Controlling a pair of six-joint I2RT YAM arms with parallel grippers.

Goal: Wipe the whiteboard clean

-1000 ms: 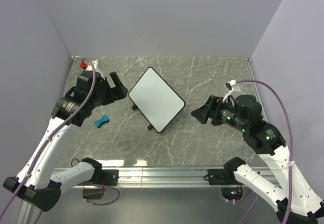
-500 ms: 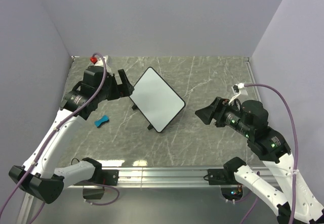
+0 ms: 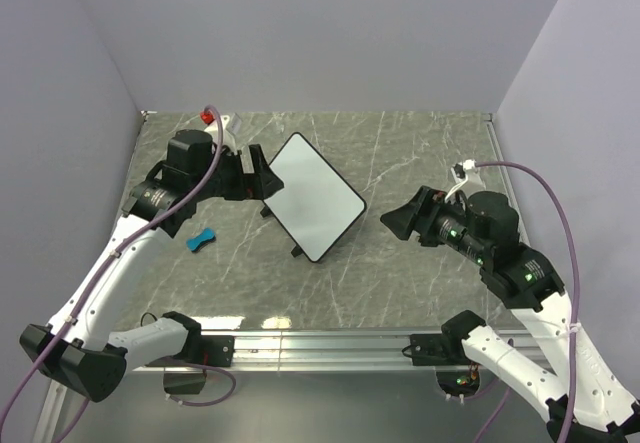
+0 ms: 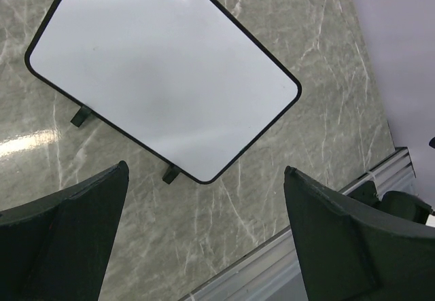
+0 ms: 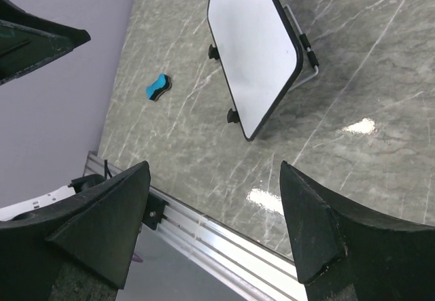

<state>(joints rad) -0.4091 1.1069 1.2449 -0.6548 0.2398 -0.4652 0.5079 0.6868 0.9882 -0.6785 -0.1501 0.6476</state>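
The whiteboard (image 3: 309, 197) stands tilted on its small black feet in the middle of the table, its white face blank. It also shows in the left wrist view (image 4: 160, 73) and in the right wrist view (image 5: 253, 49). My left gripper (image 3: 262, 180) is open and empty, raised by the board's upper left edge. My right gripper (image 3: 392, 222) is open and empty, to the right of the board and apart from it. A small blue eraser block (image 3: 201, 240) lies on the table to the left of the board, and shows in the right wrist view (image 5: 158, 87).
The marble table (image 3: 400, 153) is walled at the back and on both sides. A metal rail (image 3: 320, 343) runs along the near edge, with both arm bases on it.
My left gripper has moved right, up to the board's upper left edge. My right gripper drew back slightly and returned toward the board. The board and eraser have not moved.
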